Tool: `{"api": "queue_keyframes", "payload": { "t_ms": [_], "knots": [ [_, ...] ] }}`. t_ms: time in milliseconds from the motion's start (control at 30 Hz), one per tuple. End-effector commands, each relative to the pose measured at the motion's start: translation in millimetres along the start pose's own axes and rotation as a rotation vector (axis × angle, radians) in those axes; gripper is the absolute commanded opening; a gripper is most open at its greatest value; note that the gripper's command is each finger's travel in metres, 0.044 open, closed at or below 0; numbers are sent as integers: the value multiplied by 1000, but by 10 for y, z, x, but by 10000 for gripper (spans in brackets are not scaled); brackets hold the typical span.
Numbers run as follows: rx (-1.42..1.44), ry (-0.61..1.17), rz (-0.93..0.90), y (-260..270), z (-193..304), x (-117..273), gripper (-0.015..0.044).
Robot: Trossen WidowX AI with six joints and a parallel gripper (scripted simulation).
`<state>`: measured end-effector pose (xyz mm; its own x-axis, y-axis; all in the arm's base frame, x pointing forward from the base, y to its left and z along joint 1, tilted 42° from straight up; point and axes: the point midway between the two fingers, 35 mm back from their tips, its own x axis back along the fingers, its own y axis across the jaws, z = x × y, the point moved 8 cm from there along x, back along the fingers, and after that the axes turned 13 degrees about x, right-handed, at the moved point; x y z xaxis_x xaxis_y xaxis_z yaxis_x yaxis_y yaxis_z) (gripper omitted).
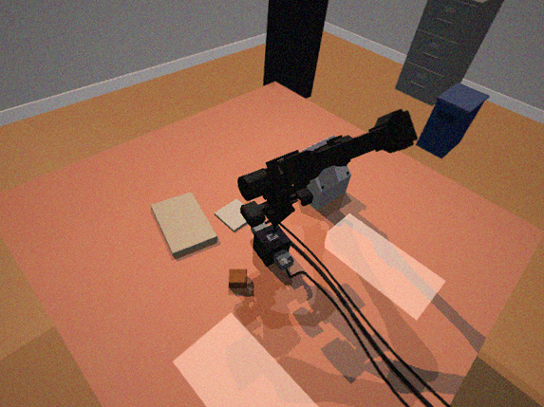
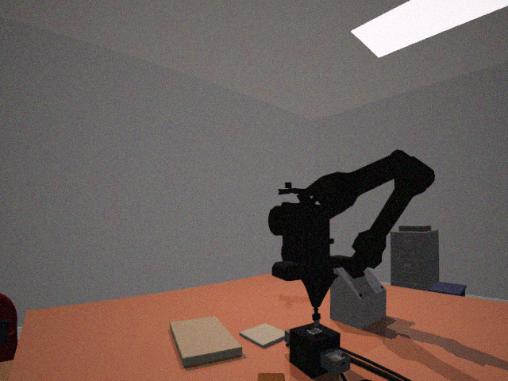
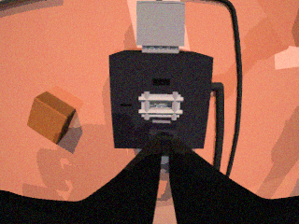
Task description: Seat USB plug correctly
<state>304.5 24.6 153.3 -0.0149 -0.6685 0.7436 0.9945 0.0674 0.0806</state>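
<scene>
The black power cube (image 1: 263, 251) (image 2: 302, 348) (image 3: 128, 79) stands on the table. Its top socket (image 1: 272, 236) (image 2: 313, 330) (image 3: 160, 106) has a pale metal frame, seen uncovered in the wrist view. My gripper (image 1: 275, 227) (image 2: 316, 307) (image 3: 164, 147) points down, shut on the small dark USB plug (image 2: 317, 317). The plug hangs upright just over the cube's top, close to the socket's rear side in the exterior view. The fingers mostly hide it in the wrist view. I cannot tell whether its metal end touches the cube, nor which way round it faces.
A grey plug (image 1: 284, 260) (image 2: 335, 359) (image 3: 160, 25) sits in one side of the cube. Black cables (image 1: 351, 316) (image 3: 238, 93) run beside it. An orange-brown block (image 1: 238, 278) (image 3: 51, 117), a thick tan slab (image 1: 184, 223) (image 2: 205, 338) and a thin pale slab (image 1: 233, 214) (image 2: 263, 334) lie nearby.
</scene>
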Motion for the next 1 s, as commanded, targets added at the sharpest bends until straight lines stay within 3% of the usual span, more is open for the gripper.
{"api": "queue_keyframes", "payload": {
  "t_ms": [0, 967],
  "knots": [
    [5, -6, 2, -3, -12, -13, 0],
    [16, -10, 3, -6, -26, -48, 0]
  ]
}}
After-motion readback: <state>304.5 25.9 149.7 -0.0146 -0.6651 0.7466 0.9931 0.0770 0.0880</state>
